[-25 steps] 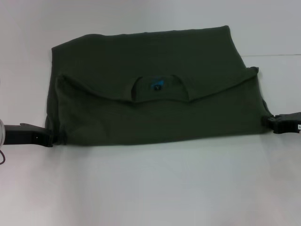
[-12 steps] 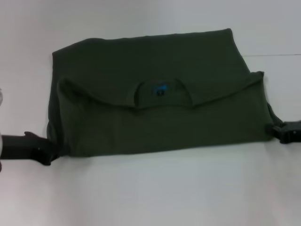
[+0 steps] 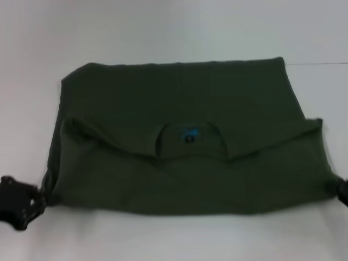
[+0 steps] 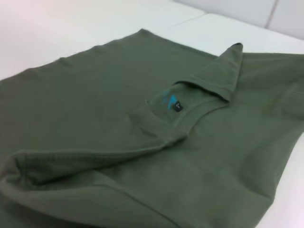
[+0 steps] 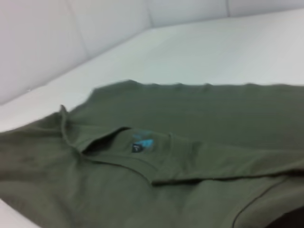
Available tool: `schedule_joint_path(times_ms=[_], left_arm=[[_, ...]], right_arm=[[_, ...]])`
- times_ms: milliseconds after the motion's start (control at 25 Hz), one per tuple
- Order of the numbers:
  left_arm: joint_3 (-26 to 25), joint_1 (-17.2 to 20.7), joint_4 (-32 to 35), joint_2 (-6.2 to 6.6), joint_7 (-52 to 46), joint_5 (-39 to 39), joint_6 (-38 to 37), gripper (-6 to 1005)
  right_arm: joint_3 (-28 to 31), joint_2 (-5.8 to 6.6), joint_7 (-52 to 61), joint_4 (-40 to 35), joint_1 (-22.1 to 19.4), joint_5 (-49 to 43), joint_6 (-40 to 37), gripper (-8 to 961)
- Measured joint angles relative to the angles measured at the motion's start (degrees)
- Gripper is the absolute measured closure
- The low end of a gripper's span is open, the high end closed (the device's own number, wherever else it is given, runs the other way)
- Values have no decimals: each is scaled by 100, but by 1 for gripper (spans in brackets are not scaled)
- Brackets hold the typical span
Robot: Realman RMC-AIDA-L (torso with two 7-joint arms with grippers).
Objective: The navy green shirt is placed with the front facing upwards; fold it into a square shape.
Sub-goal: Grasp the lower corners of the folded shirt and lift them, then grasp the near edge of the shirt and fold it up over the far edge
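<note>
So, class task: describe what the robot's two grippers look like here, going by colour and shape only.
In the head view the left gripper is matte black and blocky, with angular, stubby parts at the near left corner of the dark olive green shirt. Only a small black piece of the right gripper shows at the picture's edge. No cables or markings are visible.

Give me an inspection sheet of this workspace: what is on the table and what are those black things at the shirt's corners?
Surface: plain white table.
Job's things: dark olive-green cotton shirt, folded once; round collar with blue inner label showing on top.
Clutter: nothing seen.
Grippers: left black pincer at the shirt's near left corner; right pincer at the near right corner, mostly outside the head view.
Cables: nothing seen.
Surroundings: pale wall panels behind the table.
</note>
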State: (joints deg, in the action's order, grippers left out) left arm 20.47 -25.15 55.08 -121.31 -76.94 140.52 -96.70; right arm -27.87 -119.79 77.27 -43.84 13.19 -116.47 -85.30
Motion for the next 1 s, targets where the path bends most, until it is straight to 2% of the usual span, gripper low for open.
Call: schedule_joint_path(times_ms=[240,440,600,800,1000], left_arm=[[-59,491,211,-37,817,76,-827,971],[-64,927,593,-174,1390,97,-1432,971],[-179,1074,754,-191,1449,186,-1794,970],[-440,1019,812,-126,1173,205,-2008,970],[-675,800,774,-52,774,92,-2017,970]], right_arm=[[509,-16,-767,58,-607,-8,-848,866],[555,-20,-1216,146,-1050,-22,-1326,859],[616,-14,-1320,163,-1230,-234,-1732,854],[871,24,-1125,111,-1122,-321,-1983,847],[954,107,145,-227,-721,-404,-2019,841]])
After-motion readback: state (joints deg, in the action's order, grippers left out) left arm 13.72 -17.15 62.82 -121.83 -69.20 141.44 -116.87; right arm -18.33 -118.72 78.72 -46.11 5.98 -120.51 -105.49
